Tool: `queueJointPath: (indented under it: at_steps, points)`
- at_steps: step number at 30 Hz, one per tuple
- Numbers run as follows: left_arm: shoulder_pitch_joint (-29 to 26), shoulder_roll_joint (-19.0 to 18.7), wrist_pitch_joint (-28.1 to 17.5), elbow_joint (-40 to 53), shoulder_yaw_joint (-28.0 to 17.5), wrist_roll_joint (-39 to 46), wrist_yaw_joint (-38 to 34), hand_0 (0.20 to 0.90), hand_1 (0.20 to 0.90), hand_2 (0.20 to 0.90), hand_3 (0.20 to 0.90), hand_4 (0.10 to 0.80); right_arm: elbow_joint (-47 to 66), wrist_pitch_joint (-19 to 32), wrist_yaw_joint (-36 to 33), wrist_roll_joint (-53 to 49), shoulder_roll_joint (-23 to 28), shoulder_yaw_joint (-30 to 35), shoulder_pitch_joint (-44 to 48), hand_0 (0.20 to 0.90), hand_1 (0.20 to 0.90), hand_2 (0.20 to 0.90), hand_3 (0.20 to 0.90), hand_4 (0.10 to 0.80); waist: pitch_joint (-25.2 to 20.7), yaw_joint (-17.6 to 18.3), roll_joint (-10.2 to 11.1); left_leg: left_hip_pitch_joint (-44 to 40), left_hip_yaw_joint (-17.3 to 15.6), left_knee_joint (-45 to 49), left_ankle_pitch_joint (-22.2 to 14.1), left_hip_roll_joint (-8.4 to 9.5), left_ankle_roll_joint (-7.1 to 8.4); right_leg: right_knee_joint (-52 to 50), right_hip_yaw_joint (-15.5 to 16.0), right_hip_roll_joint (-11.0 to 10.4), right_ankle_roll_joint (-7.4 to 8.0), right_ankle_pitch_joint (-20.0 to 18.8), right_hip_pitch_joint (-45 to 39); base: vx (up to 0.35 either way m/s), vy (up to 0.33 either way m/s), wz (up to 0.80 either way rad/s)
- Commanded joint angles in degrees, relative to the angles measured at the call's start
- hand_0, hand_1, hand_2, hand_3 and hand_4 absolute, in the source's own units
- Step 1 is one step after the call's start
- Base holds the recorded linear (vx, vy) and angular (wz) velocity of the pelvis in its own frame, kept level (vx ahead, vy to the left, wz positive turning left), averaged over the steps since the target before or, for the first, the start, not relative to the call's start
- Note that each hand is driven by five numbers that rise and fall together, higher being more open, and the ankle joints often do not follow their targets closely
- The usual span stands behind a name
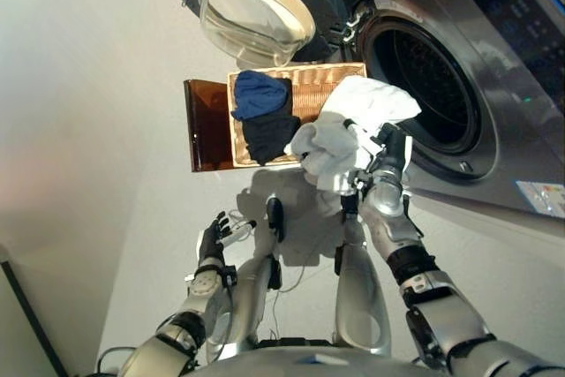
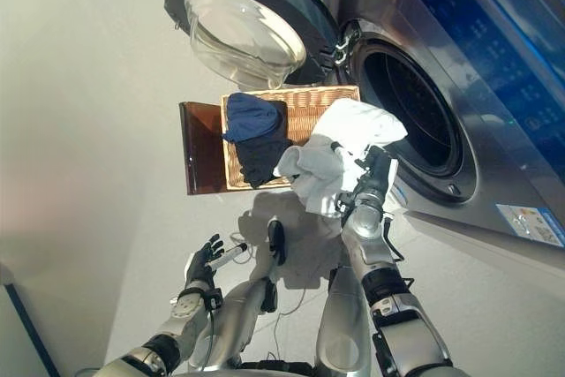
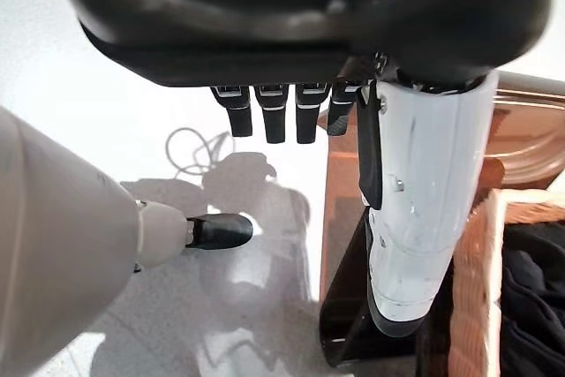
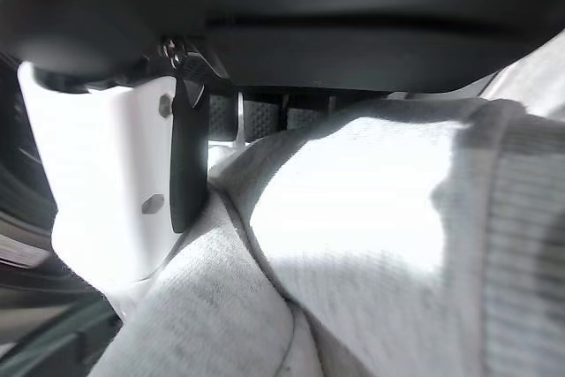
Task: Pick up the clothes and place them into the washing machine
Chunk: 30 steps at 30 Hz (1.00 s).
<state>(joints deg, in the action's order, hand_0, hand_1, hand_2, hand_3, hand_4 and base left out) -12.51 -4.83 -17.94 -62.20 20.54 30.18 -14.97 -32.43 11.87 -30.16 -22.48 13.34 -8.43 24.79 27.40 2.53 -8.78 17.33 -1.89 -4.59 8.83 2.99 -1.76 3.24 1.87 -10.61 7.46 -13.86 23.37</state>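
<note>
My right hand (image 1: 388, 152) is shut on a white garment (image 1: 353, 125) and holds it in the air between the wicker basket (image 1: 327, 86) and the washing machine's open drum (image 1: 424, 90). The cloth bunches against the fingers in the right wrist view (image 4: 371, 218). A blue garment (image 1: 260, 93) and a black garment (image 1: 269, 134) lie in the basket, which rests on the dark brown box (image 1: 205, 125). My left hand (image 1: 214, 237) hangs well above the floor, open and empty; it also shows in the left wrist view (image 3: 282, 112).
The machine's round door (image 1: 256, 6) with its glass bowl stands swung open above the basket. The steel front of the washing machine (image 1: 512, 77) fills the right side. Pale floor (image 1: 88, 130) spreads to the left of the box.
</note>
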Motion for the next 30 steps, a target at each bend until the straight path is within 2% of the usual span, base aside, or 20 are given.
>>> queueJointPath:
  at_steps: [1,6,15,30]
  points:
    - [2.6,-0.5,-1.9,-2.7,0.0,-1.2,-1.8,0.900,0.900,0.900,0.900,0.800,9.3,8.0,-1.6,5.5,0.0,1.4,0.9,0.200,0.200,0.200,0.200,0.300,-4.7,0.3,0.9,-1.7,2.2,2.8,-6.8,0.61,3.04,-7.9,-1.7,-4.9,2.25,7.1,1.5,0.041,-0.018,-0.05]
    - [2.5,-0.5,-2.1,-2.2,0.6,-1.8,-1.9,0.900,0.900,0.900,0.900,0.800,6.8,7.6,-2.9,6.9,1.6,2.6,3.1,0.200,0.200,0.200,0.200,0.300,-4.7,0.3,0.7,-1.6,1.8,3.4,-7.2,0.66,3.06,-7.9,-2.0,-4.9,2.18,7.1,1.6,0.013,-0.005,-0.01]
    - [2.9,-0.6,-1.9,-2.7,1.5,-1.7,-1.4,0.900,0.900,0.900,0.900,0.800,1.5,9.5,-7.4,2.4,5.0,7.9,12.0,0.200,0.200,0.200,0.200,0.300,-4.6,-0.3,-0.6,-1.0,2.1,3.1,-7.0,0.64,3.36,-8.6,-2.2,-4.5,1.75,7.7,2.6,0.011,-0.007,-0.02]
    - [3.4,-0.8,-1.8,-2.0,2.8,-2.0,-0.2,0.900,0.900,0.900,0.900,0.800,-7.9,10.6,-8.6,-3.4,12.1,11.3,21.9,0.200,0.200,0.200,0.200,0.300,-5.2,-1.2,-2.4,-1.0,2.2,1.7,-6.7,0.73,3.73,-8.7,-2.8,-4.1,1.38,8.1,3.5,0.006,-0.003,0.00]
